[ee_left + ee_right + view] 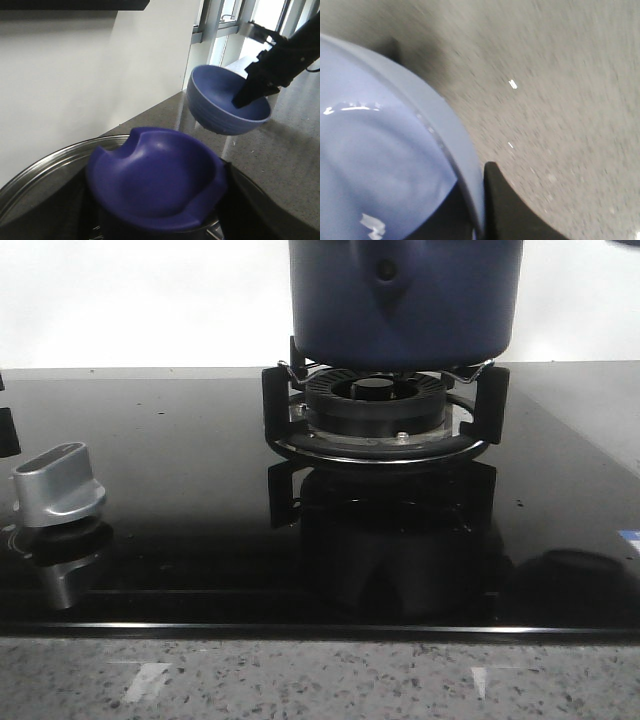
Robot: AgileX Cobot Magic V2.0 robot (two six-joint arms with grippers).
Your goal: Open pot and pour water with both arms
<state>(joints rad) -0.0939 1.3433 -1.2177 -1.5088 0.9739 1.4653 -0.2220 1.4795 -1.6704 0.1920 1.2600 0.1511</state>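
Observation:
The dark navy pot [405, 300] stands on the stove's burner; its top is cut off by the front view. In the left wrist view a purple-blue lid knob [157, 175] fills the space between dark fingers, and the lid's steel rim [45, 170] curves around it. My left gripper [157, 212] is shut on that knob. Further off, my right gripper [252, 92] is shut on the rim of a light blue bowl [220, 107], which hangs above the grey counter. Up close, one black finger [507, 205] sits outside the bowl [380, 165] and one inside. Glints inside suggest water.
A black burner ring [380, 405] and its pan supports hold the pot on the glossy black stove top [180, 540]. A silver control knob [58, 485] stands at the front left. A speckled grey counter edge [320, 680] runs along the front. A white wall is behind.

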